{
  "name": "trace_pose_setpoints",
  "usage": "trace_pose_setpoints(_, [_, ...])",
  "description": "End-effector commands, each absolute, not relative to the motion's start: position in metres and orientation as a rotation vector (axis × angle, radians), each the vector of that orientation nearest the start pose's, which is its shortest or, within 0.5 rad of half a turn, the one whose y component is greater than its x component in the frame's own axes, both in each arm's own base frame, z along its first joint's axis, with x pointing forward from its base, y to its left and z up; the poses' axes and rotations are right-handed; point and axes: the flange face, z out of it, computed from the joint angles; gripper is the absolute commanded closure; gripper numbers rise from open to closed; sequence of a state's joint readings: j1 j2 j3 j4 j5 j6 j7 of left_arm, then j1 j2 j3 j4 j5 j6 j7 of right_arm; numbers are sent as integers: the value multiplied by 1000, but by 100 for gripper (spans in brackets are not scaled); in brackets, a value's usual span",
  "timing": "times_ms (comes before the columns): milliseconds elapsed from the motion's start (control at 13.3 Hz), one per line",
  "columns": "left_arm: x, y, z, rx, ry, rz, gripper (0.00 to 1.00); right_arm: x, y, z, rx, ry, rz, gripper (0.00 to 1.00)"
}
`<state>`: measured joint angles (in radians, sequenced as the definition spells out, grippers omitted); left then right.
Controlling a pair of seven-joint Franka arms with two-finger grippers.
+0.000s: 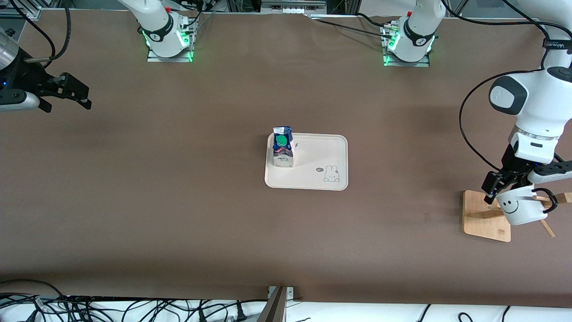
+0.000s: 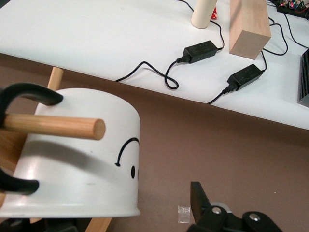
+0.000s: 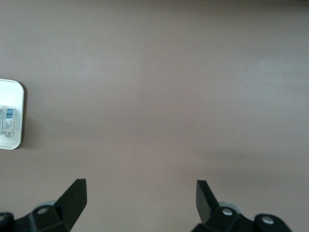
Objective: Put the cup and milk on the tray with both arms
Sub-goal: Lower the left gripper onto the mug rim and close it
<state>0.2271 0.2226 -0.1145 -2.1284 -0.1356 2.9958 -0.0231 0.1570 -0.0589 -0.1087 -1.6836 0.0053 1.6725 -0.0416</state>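
The milk (image 1: 283, 152) stands upright on the cream tray (image 1: 313, 179), at the tray's end toward the right arm. The white smiley cup (image 1: 520, 208) hangs on its side by its black handle (image 2: 24, 94) on a wooden peg (image 2: 53, 126). My left gripper (image 1: 502, 190) straddles the cup (image 2: 77, 183) near its rim. It is open: the one finger (image 2: 197, 195) that shows stands apart from the cup wall, and the other is hidden by the cup. My right gripper (image 1: 73, 94) hangs open and empty (image 3: 140, 193) over bare table at the right arm's end. Its wrist view catches the tray's edge (image 3: 12, 140).
The wooden rack base (image 1: 485, 223) sits at the left arm's end of the table, nearer to the front camera than the tray. A small piece of tape (image 2: 183, 214) lies on the brown table. Off the table edge are black power bricks (image 2: 199, 50), cables and a wooden block (image 2: 248, 26).
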Motion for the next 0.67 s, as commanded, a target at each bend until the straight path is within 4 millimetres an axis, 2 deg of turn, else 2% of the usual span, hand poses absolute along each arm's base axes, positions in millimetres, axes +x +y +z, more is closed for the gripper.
trace_pose_setpoints(0, [595,80,382,-2998,-409,-1029,14,547,23,618,-3127,-146,-86,0])
trace_pose_setpoints(150, [585,77,380,-3001,-422,-1019,17,547,23,618,-3127,-146,-86,0])
trace_pose_setpoints(225, [585,78,380,-3000,-415,-1019,26,547,24,618,-3126,-146,-88,0])
trace_pose_setpoints(375, [585,78,380,-3001,-401,-1014,63,547,24,617,-3126,-146,-84,0])
trace_pose_setpoints(450, [585,78,381,-3000,-400,-1016,73,547,24,617,-3126,-146,-84,0])
trace_pose_setpoints(599, [585,81,381,-2991,-344,-1012,73,547,24,617,-3126,-146,-84,0])
